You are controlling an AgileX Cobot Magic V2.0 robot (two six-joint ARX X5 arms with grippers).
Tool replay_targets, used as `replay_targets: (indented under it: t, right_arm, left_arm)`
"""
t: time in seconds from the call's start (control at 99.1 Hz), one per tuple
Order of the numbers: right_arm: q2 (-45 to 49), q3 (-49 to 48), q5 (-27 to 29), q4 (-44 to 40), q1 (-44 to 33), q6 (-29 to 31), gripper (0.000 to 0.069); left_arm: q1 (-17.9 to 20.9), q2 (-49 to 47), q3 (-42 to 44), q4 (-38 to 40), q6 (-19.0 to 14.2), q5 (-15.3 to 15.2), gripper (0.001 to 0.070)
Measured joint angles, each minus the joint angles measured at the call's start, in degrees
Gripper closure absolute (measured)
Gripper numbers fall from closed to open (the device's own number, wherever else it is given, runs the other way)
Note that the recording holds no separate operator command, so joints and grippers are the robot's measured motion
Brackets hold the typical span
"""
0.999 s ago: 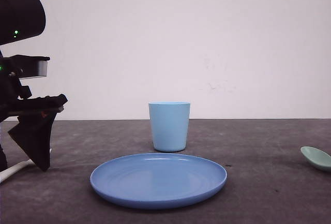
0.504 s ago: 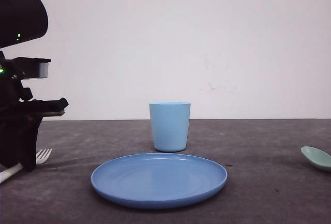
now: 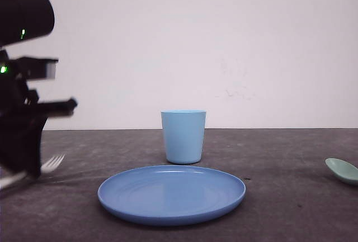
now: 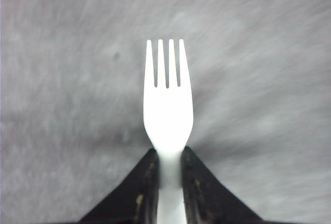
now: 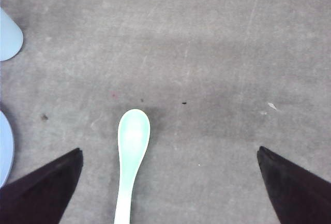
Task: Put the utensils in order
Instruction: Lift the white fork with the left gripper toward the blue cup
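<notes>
My left gripper (image 4: 169,154) is shut on the neck of the white plastic fork (image 4: 168,94), whose four tines point away from the fingers, above the grey table. In the front view the fork (image 3: 53,163) sticks out from the left gripper (image 3: 25,166) at the far left, blurred by motion. The mint-green spoon (image 5: 132,151) lies flat on the table between the wide-open fingers of my right gripper (image 5: 170,154), nearer one finger, untouched. Its bowl (image 3: 342,170) shows at the front view's right edge.
A round blue plate (image 3: 171,193) lies at the table's front centre, with a light blue cup (image 3: 183,136) standing upright just behind it. Edges of the cup (image 5: 9,35) and plate (image 5: 4,146) show beside the spoon in the right wrist view.
The left gripper has risen slightly with the fork held in it; the fork's tines now sit higher and are blurred. The spoon, plate and cup have not moved.
</notes>
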Motion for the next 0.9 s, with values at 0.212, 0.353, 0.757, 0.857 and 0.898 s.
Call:
replay_targets:
  t: [0.212, 0.353, 0.757, 0.857, 0.898]
  right_arm:
    - [0.0, 0.0, 0.0, 0.0, 0.0, 0.0, 0.0011]
    - [0.0, 0.0, 0.0, 0.0, 0.0, 0.0, 0.0011]
    - [0.0, 0.0, 0.0, 0.0, 0.0, 0.0, 0.0011]
    - [0.0, 0.0, 0.0, 0.0, 0.0, 0.0, 0.0011]
    - [0.0, 0.0, 0.0, 0.0, 0.0, 0.0, 0.0011]
  left_arm:
    - [-0.7, -6.5, 5.8, 4.4, 0.0, 0.2, 0.0667]
    - [-2.0, -8.7, 6.1, 12.7, 0.0, 3.7, 0.0667]
    - [-7.3, -4.5, 6.1, 44.8, 0.0, 8.8, 0.0667]
    - [-8.2, -1.0, 6.1, 52.0, 0.0, 8.8, 0.0667]
    - [-8.6, 0.5, 6.1, 55.0, 0.1, 8.8, 0.0667]
